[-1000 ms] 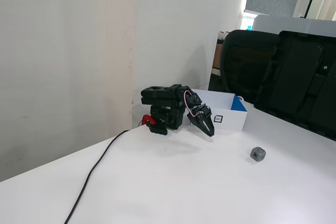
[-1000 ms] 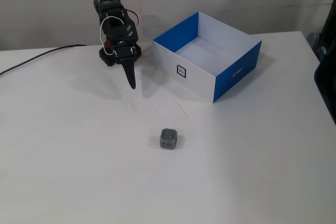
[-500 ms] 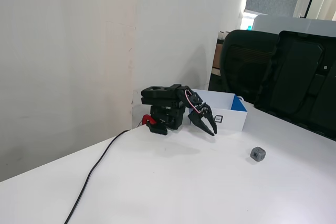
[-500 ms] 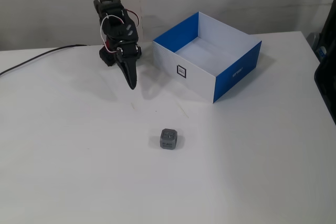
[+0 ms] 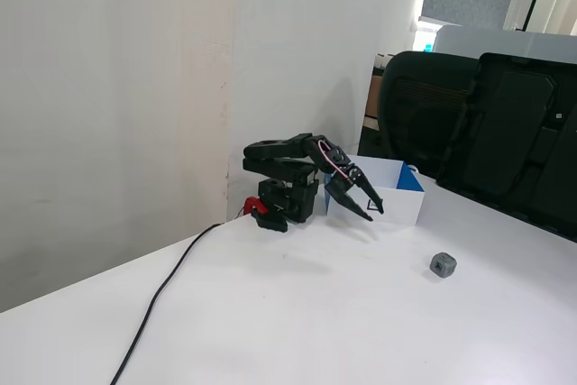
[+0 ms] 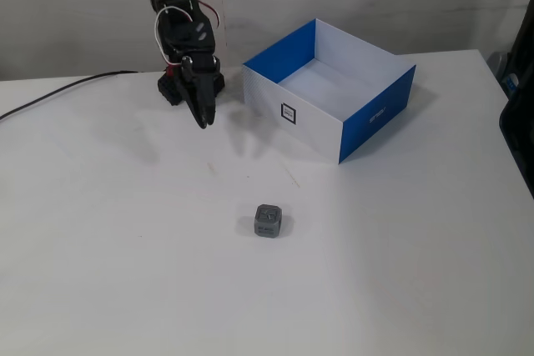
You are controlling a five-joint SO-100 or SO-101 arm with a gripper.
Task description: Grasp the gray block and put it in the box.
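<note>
Gripper [image 6: 201, 120] hangs near its base, jaws slightly apart and empty; gray block [image 6: 268, 221] sits well ahead, box [image 6: 367, 127] beside it.

We see the box [image 5: 394, 188] from a low fixed view set far along the counter [image 5: 315, 322], facing the wall, and from a higher fixed view looking down over the same box [image 6: 334, 93] and counter [image 6: 125, 248].
</note>
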